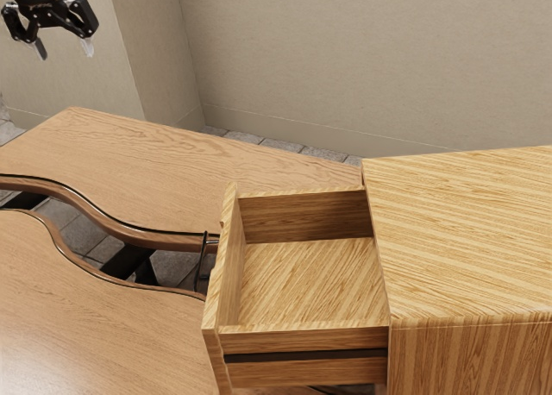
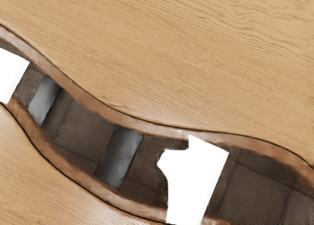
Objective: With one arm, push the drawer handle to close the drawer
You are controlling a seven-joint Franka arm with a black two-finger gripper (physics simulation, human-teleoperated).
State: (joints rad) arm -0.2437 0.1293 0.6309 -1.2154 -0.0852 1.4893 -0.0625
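Observation:
High in the exterior view's upper left corner, my gripper (image 1: pixel 64 48) hangs above the table with its two fingers spread and nothing between them. The wooden drawer (image 1: pixel 314 279) stands pulled out of the striped cabinet (image 1: pixel 466 240), toward the exterior view's left, and its inside shows bare wood. A thin dark handle (image 1: pixel 203 259) sticks out from the outer side of the drawer front (image 1: pixel 222 279). My gripper is well apart from the handle, above it and further to the exterior view's left.
The wooden table (image 1: pixel 164 166) is split by a wavy gap over a tiled floor, with dark supports below. In the wrist view, the tabletop (image 2: pixel 162 53) borders the same kind of gap, with white shapes (image 2: pixel 196 178) over it. A beige wall (image 1: pixel 362 59) stands behind.

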